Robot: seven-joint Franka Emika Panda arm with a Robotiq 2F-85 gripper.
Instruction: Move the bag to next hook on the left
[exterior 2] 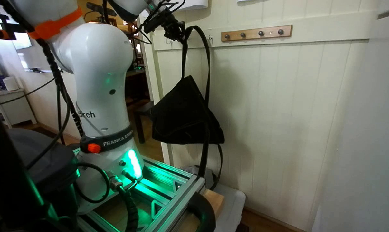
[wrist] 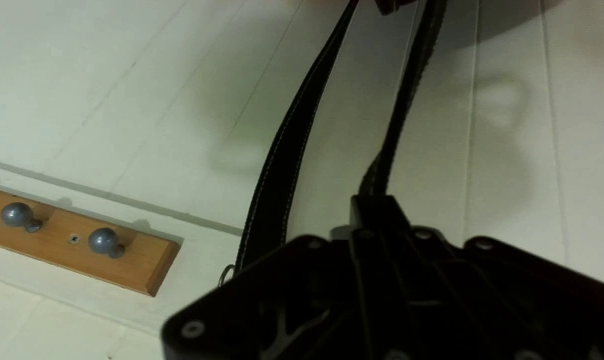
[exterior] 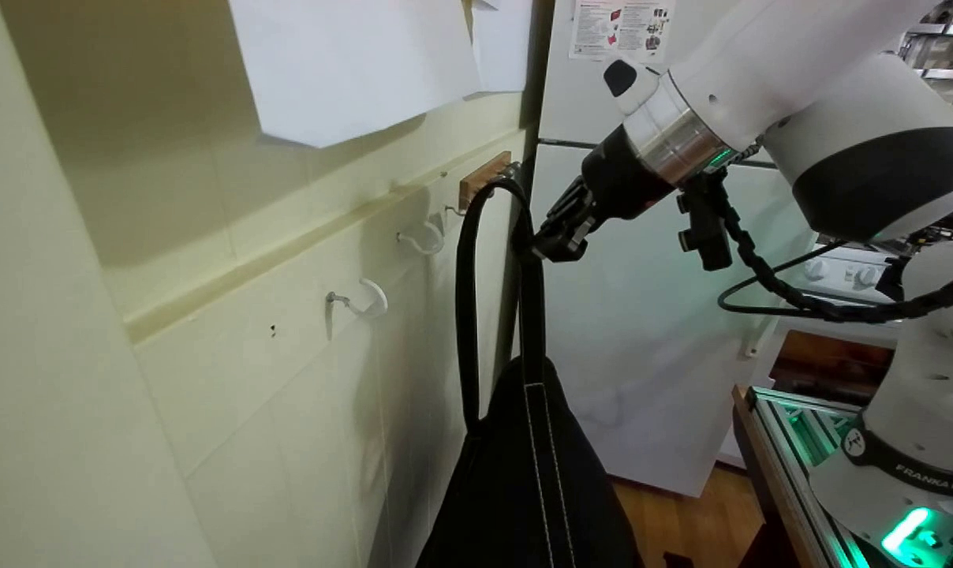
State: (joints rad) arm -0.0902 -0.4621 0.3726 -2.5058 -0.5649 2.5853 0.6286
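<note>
Gripper (wrist: pixel 374 202) jaws drawn together, pinching 1 strap handle (exterior: pixel 532 315) of the bag (exterior 2: pixel 188 116); the handle arches up above the grip, body hangs below in mid-air, tilted, looks apart from the wall (exterior 2: pixel 278 96); 2nd handle (exterior 2: pixel 204 151) dangles loose under the body; grasp done; lift-off looks done too, since no hook can be seen carrying the handle, though the small hook (exterior 2: pixel 210 39) beside the wooden rack (exterior 2: pixel 252 33) looks partly behind the strap in the wrist view, so contact there can't be ruled out; in an exterior view the middle white hook (exterior: pixel 437 243) and the white hook farthest from the rack (exterior: pixel 378 300) both stand bare, so hanging is not yet done; target is likely the middle hook, next along from the rack, but which counts as next can't be confirmed; left to do: carry the loop leftward along the wall, pass it over the hook's tip, lower until the hook bears the weight, then release and back off; call it about 1/2 way, a guess.
</note>
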